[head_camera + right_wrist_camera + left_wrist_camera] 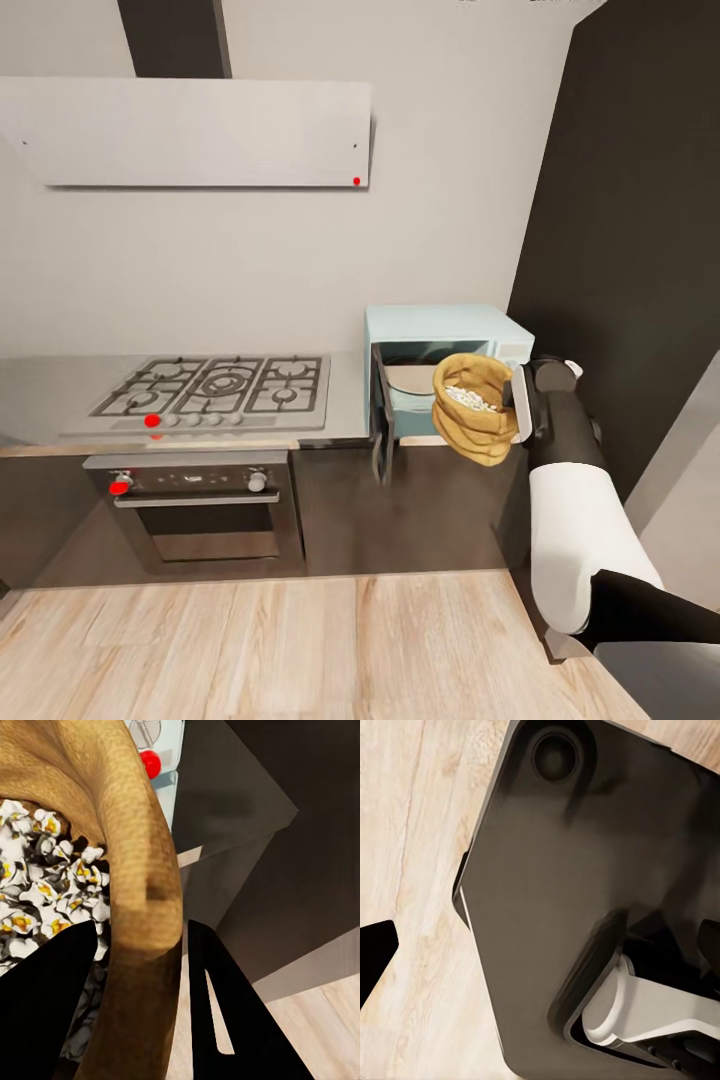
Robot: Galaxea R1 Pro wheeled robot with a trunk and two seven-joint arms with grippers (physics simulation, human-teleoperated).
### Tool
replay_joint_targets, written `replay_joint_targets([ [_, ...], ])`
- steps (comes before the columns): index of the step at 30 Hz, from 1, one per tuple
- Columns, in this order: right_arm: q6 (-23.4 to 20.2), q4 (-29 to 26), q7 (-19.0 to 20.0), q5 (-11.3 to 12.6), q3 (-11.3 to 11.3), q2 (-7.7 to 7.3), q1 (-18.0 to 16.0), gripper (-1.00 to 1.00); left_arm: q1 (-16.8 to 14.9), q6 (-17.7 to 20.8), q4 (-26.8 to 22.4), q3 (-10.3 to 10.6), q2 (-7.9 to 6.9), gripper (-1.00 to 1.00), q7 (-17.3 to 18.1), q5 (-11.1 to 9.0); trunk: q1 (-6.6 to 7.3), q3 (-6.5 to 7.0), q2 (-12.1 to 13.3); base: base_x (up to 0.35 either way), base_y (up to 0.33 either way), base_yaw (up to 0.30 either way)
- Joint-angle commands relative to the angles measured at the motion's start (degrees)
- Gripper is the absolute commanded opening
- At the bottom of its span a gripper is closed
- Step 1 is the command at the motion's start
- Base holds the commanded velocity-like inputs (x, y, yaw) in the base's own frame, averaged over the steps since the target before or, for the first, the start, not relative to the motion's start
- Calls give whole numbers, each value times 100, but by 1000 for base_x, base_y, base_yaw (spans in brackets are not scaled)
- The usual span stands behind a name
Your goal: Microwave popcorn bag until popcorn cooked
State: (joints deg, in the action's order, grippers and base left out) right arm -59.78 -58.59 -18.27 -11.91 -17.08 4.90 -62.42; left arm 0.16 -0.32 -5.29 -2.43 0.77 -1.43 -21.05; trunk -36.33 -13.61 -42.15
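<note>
The right gripper (pixel 139 1009) is clamping the popcorn bag (pixel 473 407) by its rim, holding it just in front of the open microwave (pixel 447 366) on the countertop (pixel 60 390), white popcorn (pixel 45 896) showing inside the bag's mouth

1. Popcorn bag (pixel 472 408): tan-gold burlap weave.
2. Popcorn (pixel 45 894): white, yellow-flecked.
3. Microwave (pixel 440 330): pale blue; at its 9 o'clock, a grey hob (pixel 220 388) with a red knob.
4. Floor (pixel 300 645): light wood grain.
5. Right gripper (pixel 139 1009): black fingers.
</note>
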Motion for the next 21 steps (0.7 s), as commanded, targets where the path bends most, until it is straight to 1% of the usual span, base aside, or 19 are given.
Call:
replay_joint_targets([
  [1,-22,-4,8,-28,-13,4,-4,-100,2,-3,-12,-23,3,100,-15,-4,21,11,36,0,0,0],
  [2,-22,-4,8,-27,-14,3,-5,-100,2,-3,-14,-25,-2,100,-15,-6,43,29,76,0,0,0],
  [6,-22,4,8,-22,-14,3,-6,-100,2,-3,-12,-29,-2,100,-15,-6,43,29,76,0,0,0],
  [15,-22,21,8,-13,-14,11,-6,-100,2,-3,-7,-22,-3,100,-15,-5,241,191,437,0,0,0],
  [17,-22,108,8,-13,-14,13,-6,-100,2,-3,-10,-27,-6,100,-15,-11,285,227,517,0,0,0],
  [21,-22,280,15,-4,-14,20,-3,-100,2,-3,-15,-29,-6,100,-15,-13,285,227,517,0,0,0],
])
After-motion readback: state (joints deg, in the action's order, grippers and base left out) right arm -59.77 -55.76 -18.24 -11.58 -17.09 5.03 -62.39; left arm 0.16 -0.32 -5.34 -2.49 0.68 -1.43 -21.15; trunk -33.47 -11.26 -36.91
